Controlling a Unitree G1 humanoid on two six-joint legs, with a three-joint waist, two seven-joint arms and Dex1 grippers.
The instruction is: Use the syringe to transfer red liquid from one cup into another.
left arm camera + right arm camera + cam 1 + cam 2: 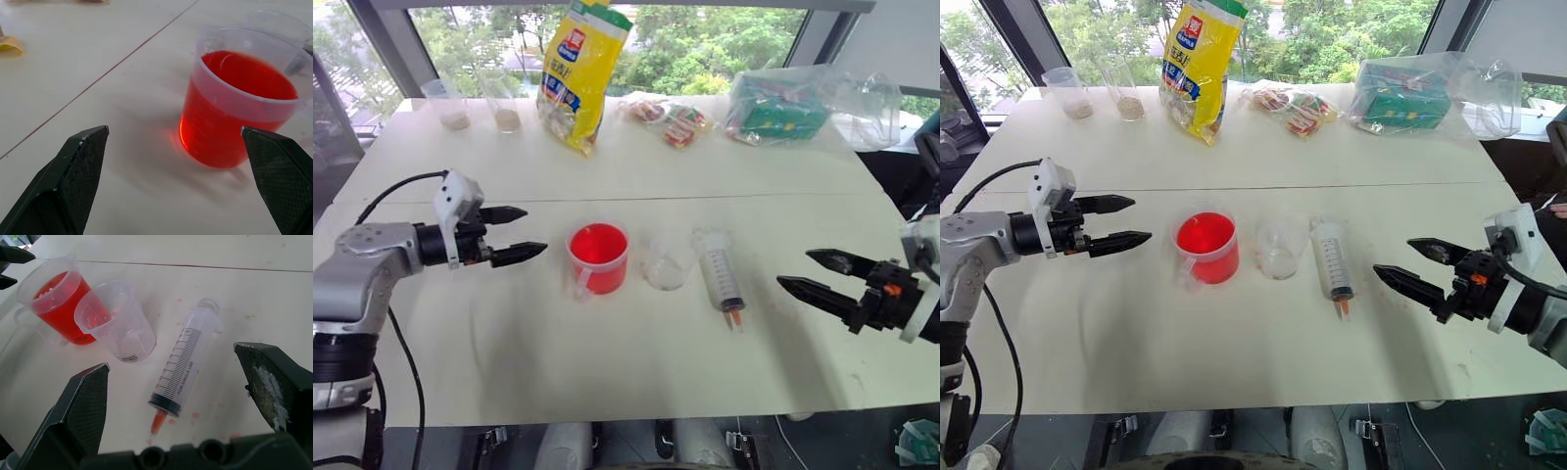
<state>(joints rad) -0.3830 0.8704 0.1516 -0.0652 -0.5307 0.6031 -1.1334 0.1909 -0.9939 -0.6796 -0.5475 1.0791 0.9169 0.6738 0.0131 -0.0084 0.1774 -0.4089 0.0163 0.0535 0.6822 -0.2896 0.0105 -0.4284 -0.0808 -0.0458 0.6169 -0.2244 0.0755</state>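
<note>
Both grippers are hovering wide open and empty above the white table (pixel 509 333): the left gripper (pixel 512 234) beside the handled cup (pixel 598 258) of red liquid (pixel 597 244), the right gripper (pixel 815 274) near the syringe (pixel 718 273). The syringe is lying flat just beside the small clear cup (pixel 667 261), so the right gripper is best closing across the barrel's middle, clear of the plunger.

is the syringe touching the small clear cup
Apart. The right wrist view shows bare table between the syringe and the small clear cup; the left eye view shows the same gap.
</note>
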